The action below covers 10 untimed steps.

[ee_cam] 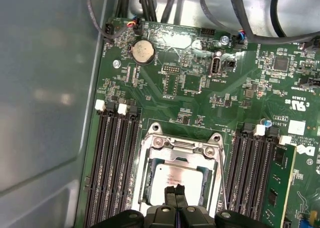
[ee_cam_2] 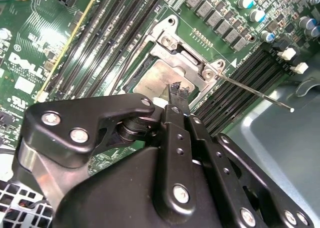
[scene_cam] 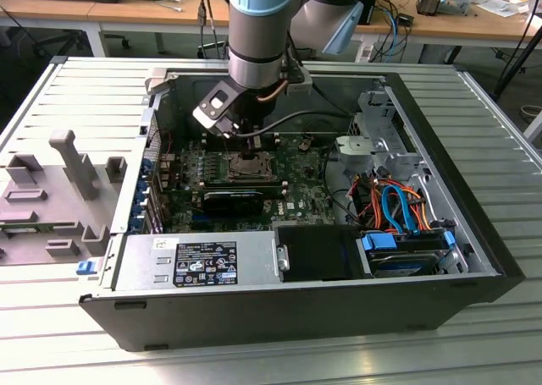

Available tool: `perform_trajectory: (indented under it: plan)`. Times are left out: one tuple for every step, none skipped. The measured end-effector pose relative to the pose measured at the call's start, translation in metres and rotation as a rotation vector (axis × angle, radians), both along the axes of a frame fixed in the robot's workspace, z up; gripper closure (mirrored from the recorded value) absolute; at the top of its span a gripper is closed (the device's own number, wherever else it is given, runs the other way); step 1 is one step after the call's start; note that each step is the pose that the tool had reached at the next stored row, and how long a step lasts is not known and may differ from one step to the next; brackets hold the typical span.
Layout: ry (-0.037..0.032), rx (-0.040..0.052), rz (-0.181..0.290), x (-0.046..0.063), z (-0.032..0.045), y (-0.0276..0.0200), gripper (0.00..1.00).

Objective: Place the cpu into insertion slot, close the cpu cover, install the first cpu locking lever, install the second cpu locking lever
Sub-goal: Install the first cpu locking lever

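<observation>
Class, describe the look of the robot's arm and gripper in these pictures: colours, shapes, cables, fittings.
The arm is a thick silver-grey tube with a light blue band at its joint and a dark ring below. A dark cable curves away near its wrist. The gripper is matt black, built of flat linked bars joined by round silver screws, tapering to slim black fingertips.

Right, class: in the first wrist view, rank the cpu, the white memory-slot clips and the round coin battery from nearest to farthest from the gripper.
1. The cpu, in the insertion slot, right at the gripper.
2. The white memory-slot clips, out past the insertion slot's corner.
3. The round coin battery, farthest, close to the black cables.
</observation>
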<state>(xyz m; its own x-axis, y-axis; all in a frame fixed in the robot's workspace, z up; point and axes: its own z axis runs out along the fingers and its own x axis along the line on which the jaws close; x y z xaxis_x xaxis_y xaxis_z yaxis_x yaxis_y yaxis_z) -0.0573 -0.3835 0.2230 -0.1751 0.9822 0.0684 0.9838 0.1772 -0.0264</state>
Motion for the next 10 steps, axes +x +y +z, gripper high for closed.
perform_trajectory:
  plan:
    - [0.0000,0.0000,0.008,0.0000,0.0000,0.0000,0.89]
    - [0.0000,0.0000,0.015,0.0000,0.0000,0.0000,0.89]
    - [0.0000,0.0000,0.026,0.0000,0.0000,0.0000,0.89]
    - [0.0000,0.0000,0.033,0.0000,0.0000,0.0000,0.89]
    - [0.0000,0.0000,0.043,0.0000,0.0000,0.0000,0.89]
    - [0.0000,0.0000,0.056,0.0000,0.0000,0.0000,0.89]
    - [-0.0001,0.0000,0.069,0.0000,0.0000,0.0000,0.89]
    - [0.0000,0.0000,0.073,0.0000,0.0000,0.0000,0.89]
    - [0.0000,0.0000,0.077,0.0000,0.0000,0.0000,0.89]
    - [0.0000,0.0000,0.082,0.0000,0.0000,0.0000,0.89]
